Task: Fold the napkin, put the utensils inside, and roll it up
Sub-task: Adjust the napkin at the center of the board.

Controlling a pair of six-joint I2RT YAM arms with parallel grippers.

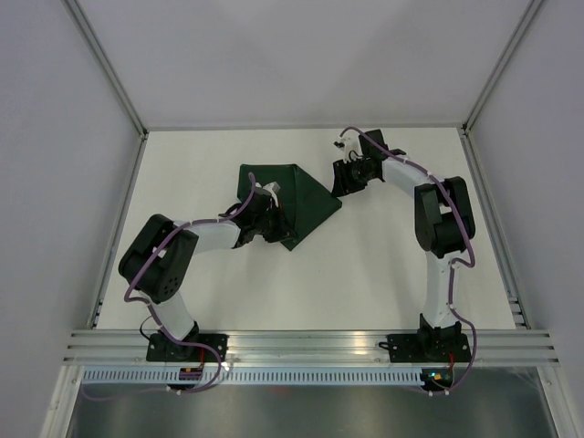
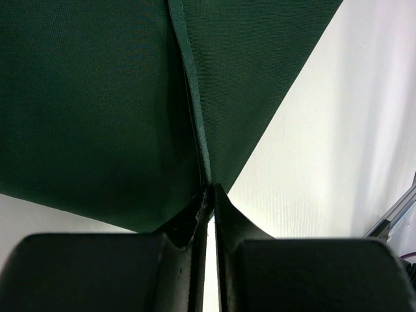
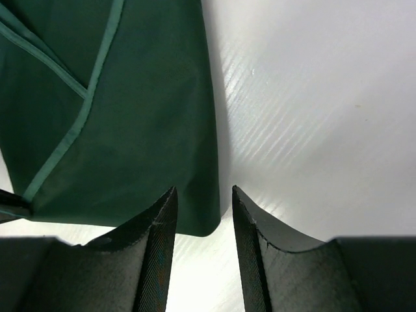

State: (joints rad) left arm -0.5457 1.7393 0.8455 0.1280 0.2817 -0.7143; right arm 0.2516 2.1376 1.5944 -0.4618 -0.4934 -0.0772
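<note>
Dark green napkin (image 1: pixel 308 199) lies partly folded on the white bench (image 1: pixel 383 265), left of centre and towards the far side; in the top view it reads as a triangle-ish flap over a squarer part (so the fold step looks begun, not finished); no utensils show in any view, so loading and rolling are yet to do.

Left pincer (image 1: pixel 275 227) sits low on the napkin's near corner; in its wrist view the pincer (image 2: pixel 209 190) is clenched to a thin slit, and a hem of the napkin (image 2: pixel 97 97) runs straight down into the tips, so I judge it is grasping the cloth by that hemmed corner; gripping there probably gives control of a whole layer for carrying it over or pinning it flat; bare bench (image 2: pixel 338 130) shows to the right of the cloth.

Right pincer (image 1: pixel 346 180) is at the napkin's right-hand corner, close to the bench; wrist view shows the pincer (image 3: pixel 203 195) released, fingers clearly apart and nothing held; the corner of the napkin (image 3: pixel 143 130) lies flat on the bench (image 3: pixel 312 97), beside the left finger and reaching partly into the gap (lined up for a pinch, my guess, or just let go; cannot tell which).

Risk: thin cloth could slip from a tip-only grip, or both layers could get pinched together.
</note>
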